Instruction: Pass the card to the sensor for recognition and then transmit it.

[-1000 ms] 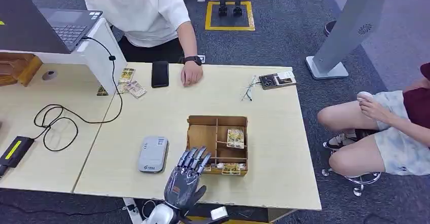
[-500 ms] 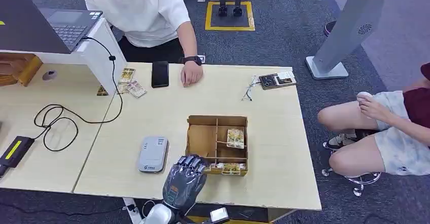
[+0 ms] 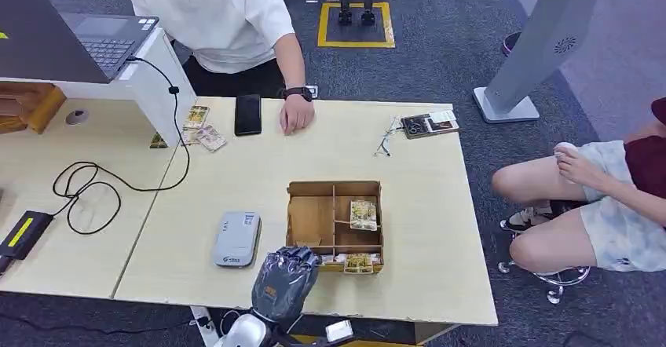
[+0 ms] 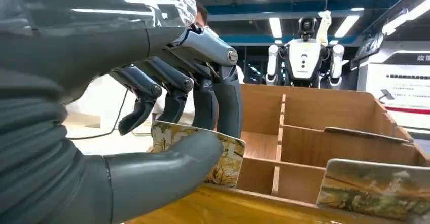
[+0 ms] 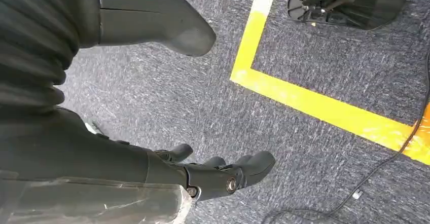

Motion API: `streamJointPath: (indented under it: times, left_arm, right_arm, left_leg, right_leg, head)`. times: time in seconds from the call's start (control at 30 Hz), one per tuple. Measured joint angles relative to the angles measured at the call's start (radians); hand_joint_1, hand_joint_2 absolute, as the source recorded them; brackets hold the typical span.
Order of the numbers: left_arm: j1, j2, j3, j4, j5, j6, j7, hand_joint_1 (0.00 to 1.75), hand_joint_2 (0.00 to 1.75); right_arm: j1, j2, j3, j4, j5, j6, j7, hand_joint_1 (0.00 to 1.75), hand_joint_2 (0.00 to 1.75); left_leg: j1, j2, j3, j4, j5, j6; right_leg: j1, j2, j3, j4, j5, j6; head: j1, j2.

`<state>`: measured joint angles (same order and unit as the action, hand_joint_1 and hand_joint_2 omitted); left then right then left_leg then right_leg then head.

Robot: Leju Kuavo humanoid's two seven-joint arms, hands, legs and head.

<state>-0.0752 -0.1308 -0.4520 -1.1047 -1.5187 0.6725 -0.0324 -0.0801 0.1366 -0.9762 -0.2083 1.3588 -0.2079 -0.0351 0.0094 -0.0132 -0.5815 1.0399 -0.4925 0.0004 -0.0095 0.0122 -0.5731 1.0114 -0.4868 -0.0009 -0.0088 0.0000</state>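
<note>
My left hand point(image 3: 284, 281) hovers at the near left corner of the wooden divided box point(image 3: 310, 220), with its fingers curled down. In the left wrist view the left hand point(image 4: 127, 46) pinches a picture card point(image 4: 230, 159) between thumb and fingers; the card stands upright in the box's point(image 4: 304, 112) near compartment. Other cards lie in the box point(image 3: 363, 213), point(image 3: 358, 263). The grey card sensor point(image 3: 236, 239) lies flat on the table just left of the box. My right hand point(image 5: 101, 163) hangs over grey carpet, fingers apart and holding nothing.
A person in a white shirt sits across the table, one hand point(image 3: 297, 115) resting near a black phone point(image 3: 247, 114). Loose cards point(image 3: 202, 133), glasses point(image 3: 386, 137) and a small device point(image 3: 428, 123) lie at the far side. A seated person point(image 3: 585, 198) is at the right.
My left hand's fingers were stretched over the box's near edge; they have curled down and closed on a card. The box has shifted slightly.
</note>
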Motion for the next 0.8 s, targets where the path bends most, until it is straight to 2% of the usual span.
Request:
streamJointPath:
  times: [0.03,0.07,0.1,0.17,0.43,0.63,0.8]
  left_arm:
    - [-0.001,0.000,0.000,0.002,0.001,0.000,0.000,1.48,1.75]
    - [-0.001,0.000,0.000,0.002,0.002,0.000,0.000,1.61,1.75]
    - [-0.001,0.001,-0.001,0.002,0.003,0.000,0.000,1.61,1.75]
    - [-0.001,0.001,-0.001,0.002,0.008,0.000,0.000,1.75,1.75]
    - [0.019,0.002,0.000,-0.058,0.021,0.000,-0.053,1.75,1.75]
    - [0.051,-0.017,0.058,-0.185,0.047,0.000,-0.158,1.75,1.75]
    - [0.071,-0.075,0.179,-0.286,0.084,0.000,-0.319,1.75,1.75]
  right_arm:
    - [0.000,0.000,0.000,0.000,0.000,0.000,0.000,0.00,1.75]
    - [0.000,0.000,0.000,0.000,0.000,0.000,0.000,0.00,1.75]
    - [0.000,0.000,0.000,0.000,0.000,0.000,0.000,0.00,1.75]
    - [0.000,0.000,0.000,0.000,0.000,0.000,0.000,0.00,1.75]
    - [0.001,0.000,0.000,0.001,-0.001,-0.001,0.000,0.00,1.75]
    - [0.002,0.000,0.000,0.001,-0.001,-0.003,0.002,0.00,1.75]
    - [0.005,0.000,0.000,0.001,-0.001,-0.008,0.004,0.00,1.75]
  left_leg:
    - [0.000,0.000,0.000,0.000,0.000,0.000]
    - [0.000,0.000,0.000,0.000,0.000,0.000]
    - [0.000,0.000,0.000,0.000,0.000,0.000]
    - [0.000,0.000,0.000,0.000,0.000,0.000]
    - [0.000,0.000,0.000,0.000,0.000,0.000]
    - [0.000,0.000,0.000,0.000,0.000,0.000]
    - [0.000,0.000,0.000,0.000,0.000,0.000]
  right_leg:
    - [0.000,0.000,0.000,0.000,0.000,0.000]
    - [0.000,0.000,0.000,0.000,0.000,0.000]
    - [0.000,0.000,0.000,0.000,0.000,0.000]
    - [0.000,0.000,0.000,0.000,0.000,0.000]
    - [0.000,0.000,0.000,0.000,0.000,0.000]
    - [0.000,0.000,0.000,0.000,0.000,0.000]
    - [0.000,0.000,0.000,0.000,0.000,0.000]
  head:
    - [0.000,0.000]
    - [0.000,0.000]
    - [0.000,0.000]
    - [0.000,0.000]
    - [0.000,0.000]
    - [0.000,0.000]
    - [0.000,0.000]
